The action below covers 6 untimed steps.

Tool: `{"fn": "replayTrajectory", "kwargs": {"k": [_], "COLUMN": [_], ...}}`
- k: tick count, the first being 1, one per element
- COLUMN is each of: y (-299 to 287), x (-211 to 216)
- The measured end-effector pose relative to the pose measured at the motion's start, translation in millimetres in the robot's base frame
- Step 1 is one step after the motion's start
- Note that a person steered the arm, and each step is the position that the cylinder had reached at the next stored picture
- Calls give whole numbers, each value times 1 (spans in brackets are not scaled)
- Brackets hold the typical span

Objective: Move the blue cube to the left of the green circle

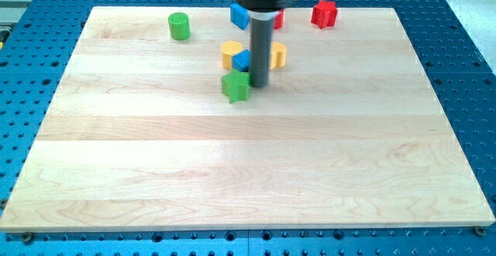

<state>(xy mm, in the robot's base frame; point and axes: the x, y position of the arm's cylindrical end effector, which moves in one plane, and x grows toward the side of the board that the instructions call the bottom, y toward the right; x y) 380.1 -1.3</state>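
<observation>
No jaws on this rig, just a dark rod; my tip (258, 84) sits on the wooden board (248, 171), touching or just beside a small blue block (242, 60) at its left. Green star-ish block (235, 86) just below-left of tip. Yellow block (230, 53) behind the blue one, another yellow block (277, 54) to the rod's right. Blue cube (239, 15) near top edge, partly behind the rod. Green cylinder (179, 25) well apart at top left. Red block (325, 13) top right, another red block (278, 19) mostly hidden by the rod.

No readable text, labels, brands, numbers or signs appear anywhere: none on the wooden desk (248, 171), none on the coloured blocks, none on the dark rod.
</observation>
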Motion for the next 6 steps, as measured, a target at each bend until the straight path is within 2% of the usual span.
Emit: {"fn": "replayTrajectory", "kwargs": {"k": [1,2,3,4,5,6], "y": [-63,-61,15,-13,-94,-133], "x": [-10,-9,-7,-33,-37,-38]}}
